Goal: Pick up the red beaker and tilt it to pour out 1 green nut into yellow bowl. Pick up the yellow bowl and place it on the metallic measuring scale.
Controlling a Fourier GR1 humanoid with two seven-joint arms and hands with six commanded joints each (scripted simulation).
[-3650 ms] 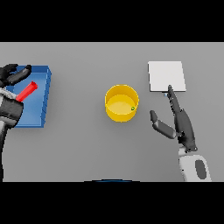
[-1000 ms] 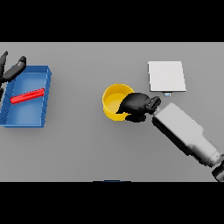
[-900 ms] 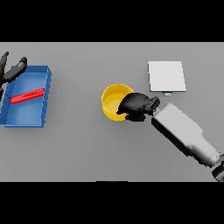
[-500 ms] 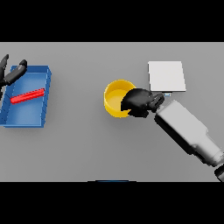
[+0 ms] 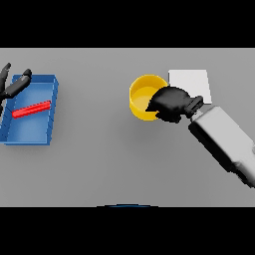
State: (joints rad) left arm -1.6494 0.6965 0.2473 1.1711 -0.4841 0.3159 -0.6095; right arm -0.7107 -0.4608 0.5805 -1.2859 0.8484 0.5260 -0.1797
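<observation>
Right robot hand [image 5: 172, 103] is clamped on the yellow bowl [image 5: 142, 96] rim, with the scale [image 5: 191, 82] just right of the bowl.

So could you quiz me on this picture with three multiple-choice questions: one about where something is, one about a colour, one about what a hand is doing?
1. Where does the red beaker lie?
A. inside the blue tray
B. on the white scale
C. in the yellow bowl

2. What colour is the bowl beside the scale?
A. green
B. yellow
C. blue

3. What is the right hand doing?
A. resting flat on the table, far from everything
B. holding the red beaker
C. gripping the rim of the bowl

Answers:
1. A, the beaker lies on its side within the tray's walls.
2. B, the bowl is plainly yellow, inside and out.
3. C, its fingers curl over the bowl's right edge. The left hand sits open by the tray's far corner.
</observation>
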